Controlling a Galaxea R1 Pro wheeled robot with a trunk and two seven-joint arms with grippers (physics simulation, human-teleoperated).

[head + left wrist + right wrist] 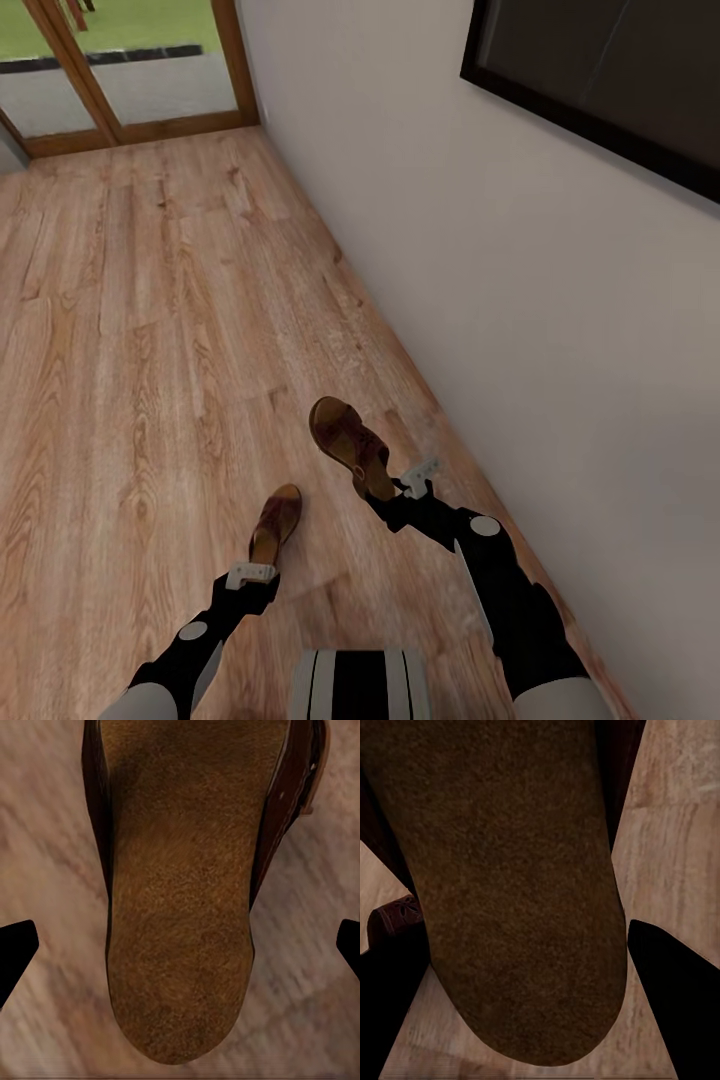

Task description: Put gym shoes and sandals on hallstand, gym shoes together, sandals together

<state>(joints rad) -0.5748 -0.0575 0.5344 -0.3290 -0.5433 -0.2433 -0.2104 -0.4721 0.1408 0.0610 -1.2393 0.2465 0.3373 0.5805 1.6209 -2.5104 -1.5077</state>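
One sandal held over the corridor floor (150, 330) and one lying on it, beside a white wall (520, 300).

The left sandal (275, 522) has its heel between the open fingers of the left claw (250, 574); the right sandal (350, 445) is pinched, tilted, by the right claw (418, 478). A wood-framed glass door (130, 75) is seen ahead and a dark panel (600, 70) on the wall. No writing can be read.
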